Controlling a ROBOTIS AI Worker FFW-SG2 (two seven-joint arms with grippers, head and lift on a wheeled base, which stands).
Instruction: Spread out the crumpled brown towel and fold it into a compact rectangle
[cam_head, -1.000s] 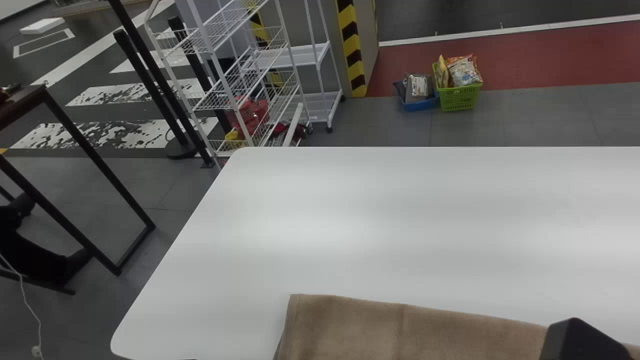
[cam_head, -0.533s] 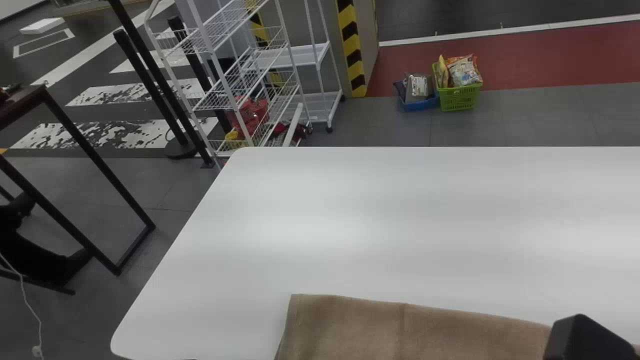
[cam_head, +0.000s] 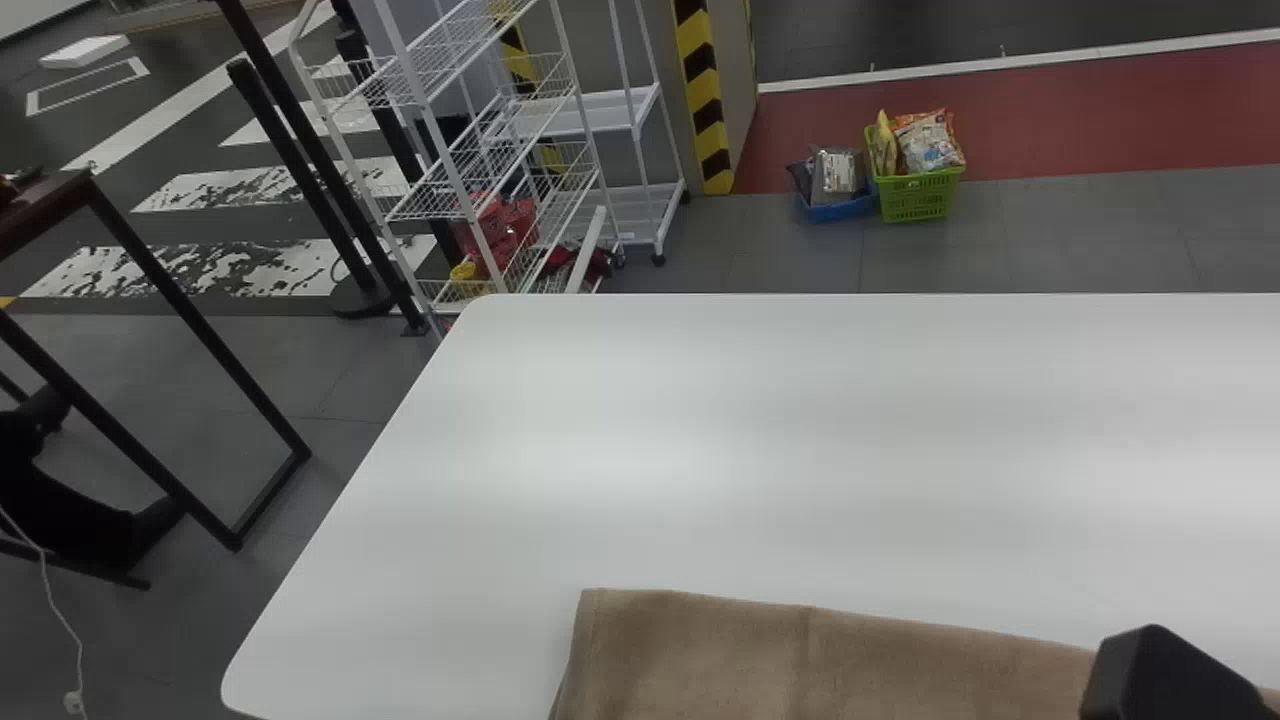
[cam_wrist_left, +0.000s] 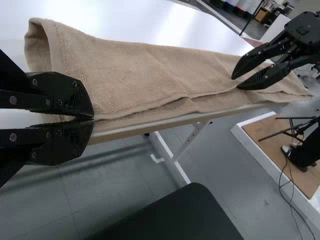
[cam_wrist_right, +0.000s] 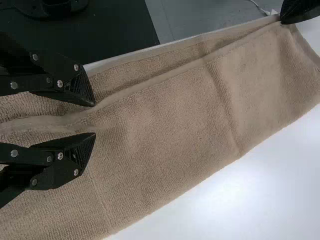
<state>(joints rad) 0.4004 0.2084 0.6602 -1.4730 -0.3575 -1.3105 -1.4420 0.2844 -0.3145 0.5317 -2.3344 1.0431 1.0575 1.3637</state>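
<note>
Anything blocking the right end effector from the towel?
Nothing visible in the way. The right end effector is open right at the brown towel, with no other object between its fingertips and the cloth.

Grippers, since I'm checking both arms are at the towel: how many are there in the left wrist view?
2: the left gripper, closed on the edge of the towel at its near end, and the right gripper, open, farther along the towel.

Left claw (cam_wrist_left: 93, 118) tight together, right claw (cam_head: 1168, 678) (modest gap there) apart.
</note>
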